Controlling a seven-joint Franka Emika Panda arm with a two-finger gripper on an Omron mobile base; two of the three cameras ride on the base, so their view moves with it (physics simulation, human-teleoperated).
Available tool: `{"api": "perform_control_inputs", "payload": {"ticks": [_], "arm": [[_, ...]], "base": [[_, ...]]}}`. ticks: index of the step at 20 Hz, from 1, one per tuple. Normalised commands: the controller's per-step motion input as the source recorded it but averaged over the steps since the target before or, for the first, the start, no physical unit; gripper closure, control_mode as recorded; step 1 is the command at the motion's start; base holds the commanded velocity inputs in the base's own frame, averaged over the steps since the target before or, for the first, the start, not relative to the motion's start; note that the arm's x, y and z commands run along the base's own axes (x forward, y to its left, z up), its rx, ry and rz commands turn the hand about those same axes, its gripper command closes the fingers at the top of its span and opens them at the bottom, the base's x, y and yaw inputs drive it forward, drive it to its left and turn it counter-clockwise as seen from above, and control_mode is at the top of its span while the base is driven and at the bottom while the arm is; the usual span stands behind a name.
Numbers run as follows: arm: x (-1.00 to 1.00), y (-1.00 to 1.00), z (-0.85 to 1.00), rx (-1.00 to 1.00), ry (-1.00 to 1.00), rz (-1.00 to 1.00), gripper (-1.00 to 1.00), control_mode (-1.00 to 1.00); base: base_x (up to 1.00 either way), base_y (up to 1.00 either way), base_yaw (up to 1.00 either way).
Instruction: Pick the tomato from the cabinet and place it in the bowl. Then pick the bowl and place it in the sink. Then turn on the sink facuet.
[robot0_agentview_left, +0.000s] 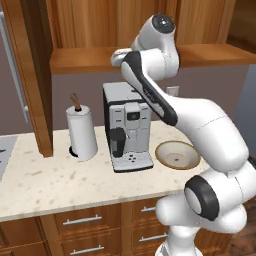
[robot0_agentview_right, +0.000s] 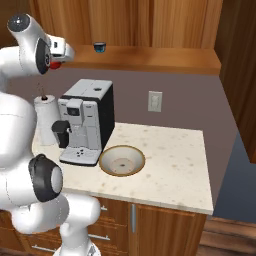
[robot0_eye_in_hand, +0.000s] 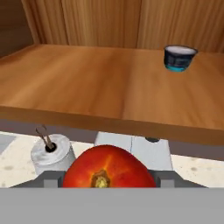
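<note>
Warm brown wood panels close off the back of the cabinet (robot0_eye_in_hand: 105, 22), and its flat shelf board runs across above a speckled cream countertop (robot0_agentview_right: 175, 160). On that shelf, far and to the right in the hand view, stands a small dark blue cup (robot0_eye_in_hand: 179, 57); it shows again on the shelf in the right base view.

Raised high, the white arm folds at its elbow so the forearm climbs toward the shelf's front edge, with the wrist bent forward and the hand held about level just before the board. The gripper (robot0_eye_in_hand: 104, 180) has the tomato (robot0_eye_in_hand: 107, 168) between its fingers: in the hand view the glossy red ball sits right at the camera, stem scar facing it, with a grey finger part on either side. The jaws stand wide apart with the tomato filling the gap. In the right base view a sliver of red shows under the hand, out in front of the shelf edge and above the counter.

Below, a grey and black coffee machine (robot0_agentview_left: 127, 127) stands on the counter, with a paper towel roll (robot0_agentview_left: 82, 131) on its left. The bowl (robot0_agentview_right: 122, 160) sits on the counter just right of the machine, well below the tomato, cream inside with a tan rim. A wall outlet (robot0_agentview_right: 155, 102) is set in the grey wall beyond it. Wooden drawers (robot0_agentview_left: 82, 222) with silver bar handles run under the counter.
</note>
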Motion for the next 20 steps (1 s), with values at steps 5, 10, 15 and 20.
{"api": "perform_control_inputs", "payload": {"ticks": [5, 10, 15, 20], "arm": [[-1.00, -0.83, -0.18, 0.00, 0.05, 0.00, 1.00, -1.00], [-1.00, -0.85, -0.53, -0.01, 0.10, 0.00, 1.00, -1.00], [-0.84, -0.80, -0.82, -0.06, 0.26, -0.01, 1.00, -1.00], [-0.12, -0.81, -1.00, -0.04, 0.39, 0.00, 1.00, -1.00]], "base": [[0.00, 0.00, 0.00], [0.00, 0.00, 0.00], [0.00, 0.00, 0.00], [0.00, 0.00, 0.00]]}}
